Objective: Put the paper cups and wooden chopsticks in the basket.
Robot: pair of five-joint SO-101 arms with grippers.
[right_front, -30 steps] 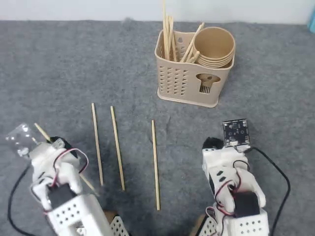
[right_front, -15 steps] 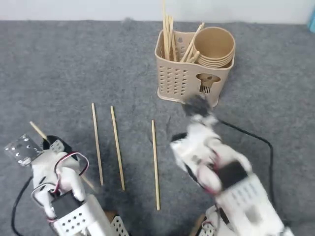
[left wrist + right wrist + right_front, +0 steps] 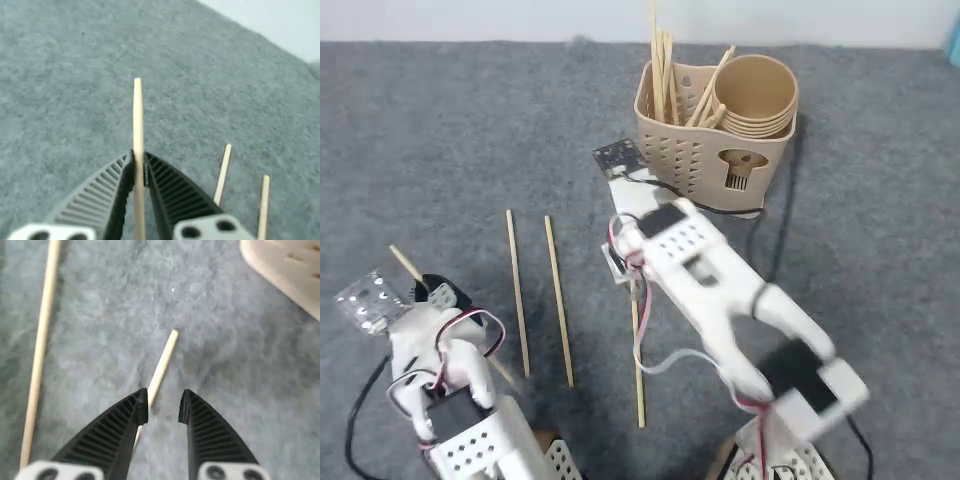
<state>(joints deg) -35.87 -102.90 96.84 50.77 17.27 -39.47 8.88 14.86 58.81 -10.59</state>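
Within the left pincer (image 3: 138,159), a clamped chopstick (image 3: 137,110) points along the jaws.

Your work surface is a grey, fuzzy mat (image 3: 440,130), even in colour and lying flat. Along its far edge you have a pale wall (image 3: 470,18). A blue object (image 3: 955,42) sits at the far right corner, cut off by the frame.

bright, even, diffuse light; loose chopsticks (image 3: 517,290) cast only faint shadows on the mat (image 3: 440,130).
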